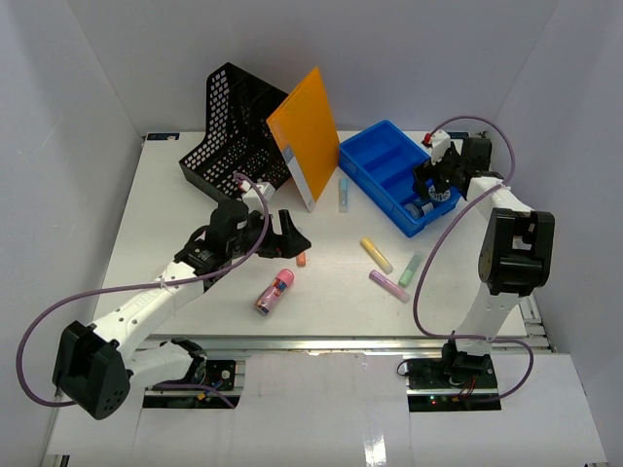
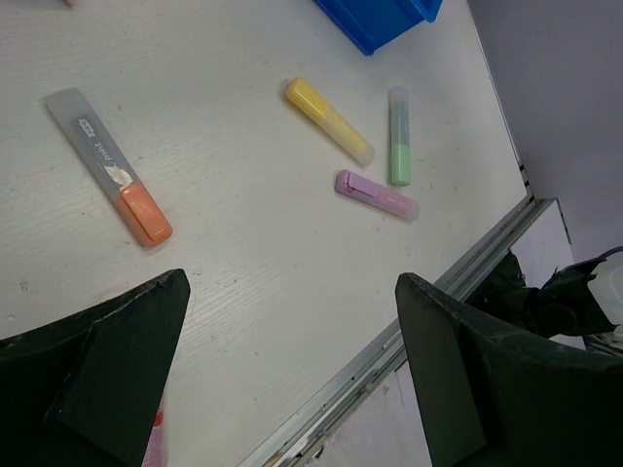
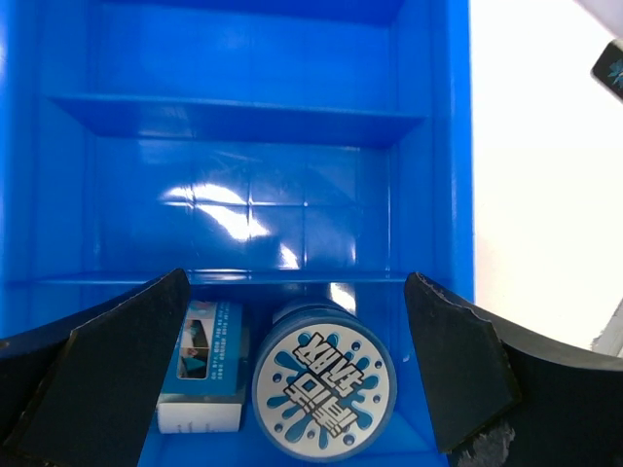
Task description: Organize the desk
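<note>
The white tabletop [image 1: 331, 292] fills pretty much the whole cell, with its aluminium rail [image 1: 341, 341] along the near edge by the arm bases. Closest to the rail is a pink tube [image 1: 274, 291] lying on its side. A bit to the right there's a loose bunch of highlighters: purple highlighter [image 1: 387, 285], green highlighter [image 1: 410, 269] and yellow highlighter [image 1: 376, 255], near each other but none of them touching.

The left hand [image 2: 292, 292] hangs over the middle of the tabletop with its fingers wide apart and nothing between them. An orange highlighter [image 2: 109, 165] with a clear cap lies flat just past it.

Farther back on the right, the right hand [image 3: 292, 292] hovers over the blue tray [image 1: 375, 156], fingers also spread and empty. Right under it, in the tray's nearest end compartment, sit a round tin [image 3: 323, 386] and a small box [image 3: 204, 365] side by side. A pale blue marker [image 1: 344, 195] lies just left of the tray.

At the back, near the middle, an orange folder [image 1: 307, 131] stands on edge, leaning against the black mesh file holder [image 1: 229, 126].
</note>
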